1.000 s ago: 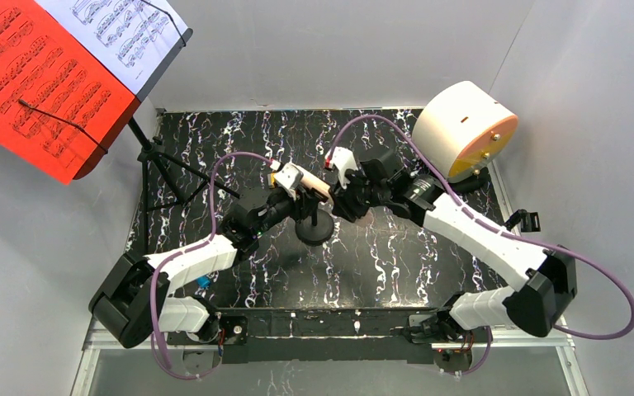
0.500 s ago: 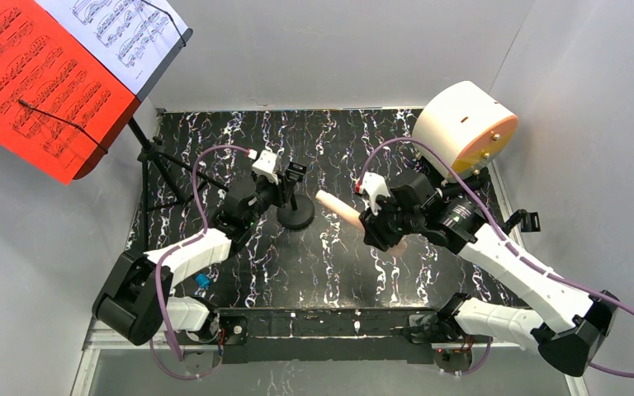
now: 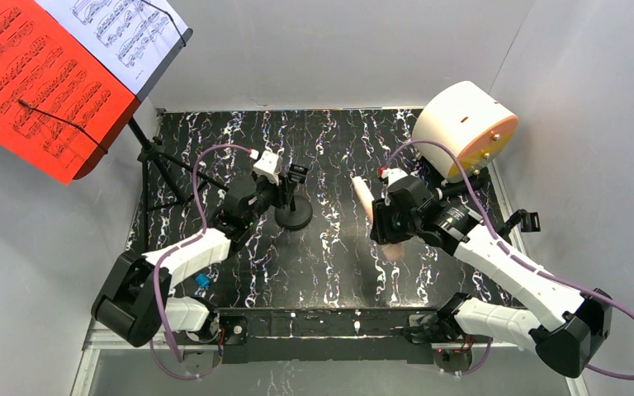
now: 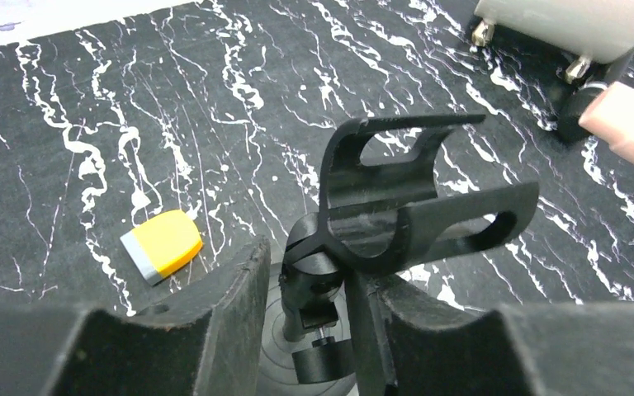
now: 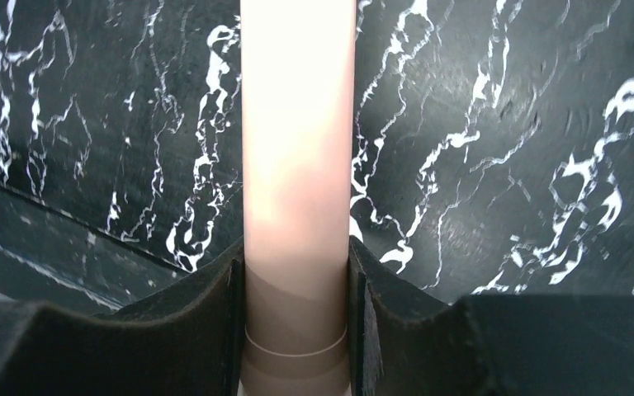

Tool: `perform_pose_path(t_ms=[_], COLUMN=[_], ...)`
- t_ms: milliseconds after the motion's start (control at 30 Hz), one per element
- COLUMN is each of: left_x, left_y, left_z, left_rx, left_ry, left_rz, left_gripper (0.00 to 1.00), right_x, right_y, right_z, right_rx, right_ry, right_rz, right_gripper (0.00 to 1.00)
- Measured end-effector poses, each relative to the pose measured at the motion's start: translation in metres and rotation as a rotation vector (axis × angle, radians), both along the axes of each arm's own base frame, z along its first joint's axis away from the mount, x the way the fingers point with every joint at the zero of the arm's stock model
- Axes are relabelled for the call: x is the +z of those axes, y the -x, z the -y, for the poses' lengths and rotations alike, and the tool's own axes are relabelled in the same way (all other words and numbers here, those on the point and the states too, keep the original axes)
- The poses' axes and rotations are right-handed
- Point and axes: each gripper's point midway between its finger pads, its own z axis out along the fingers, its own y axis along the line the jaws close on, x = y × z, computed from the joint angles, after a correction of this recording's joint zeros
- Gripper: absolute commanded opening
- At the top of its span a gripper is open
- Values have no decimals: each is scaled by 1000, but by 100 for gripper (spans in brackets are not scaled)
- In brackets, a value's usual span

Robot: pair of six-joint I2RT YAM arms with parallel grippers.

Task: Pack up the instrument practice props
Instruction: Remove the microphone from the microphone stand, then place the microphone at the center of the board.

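Music rack (image 3: 150, 153) towers at ten o'clock of the marbled table (image 3: 330, 272), its red sheet (image 3: 33, 82) and white sheet (image 3: 124, 29) not yet packed; the big white cylinder (image 3: 458, 124) sits at two o'clock. Near centre, the left gripper (image 4: 305, 272) brackets the stem of a black round-based pole (image 3: 295, 216), probably to steady it, though whether the fingers truly pinch cannot be told. Its clip (image 4: 404, 206) stands empty. At three o'clock from the pole, well apart, the right gripper (image 5: 295, 260) is clamped on the beige-headed microphone (image 5: 297, 124), held clear of the table, apparently for packing. A small yellow-and-grey block (image 4: 165, 243) lies at the pole's nine o'clock in the left wrist view.
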Motion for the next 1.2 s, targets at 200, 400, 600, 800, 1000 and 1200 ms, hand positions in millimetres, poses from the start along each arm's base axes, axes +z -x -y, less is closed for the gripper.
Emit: perform_pose_path(t_ms=[200,400,600,800,1000,1200], left_x=[11,49,78,106,128,206], left_y=[7,17,28,36,43,50], left_z=[-11,-28,-47,-66,-86,-118], left_rx=[38,93,156,228,309,453], left_ry=[-4,28,53,92,107,204], left_rz=[-2,70,119,180,227,352], left_gripper=[60,73,86,98,98,98], right_x=[-22,-51,-52,-55,-60,-74], right_y=[2,15,3,-20,-51,-79], right_z=[12,43,73,111,151,182], right_rx=[-257,-536,-774,-977,-1138,-1229], right_ry=[-48,-67,-81,-43,-21,8], right_rz=[-86,-141,-84,-35,5,7], right_gripper=[1,1,1,1,1,8])
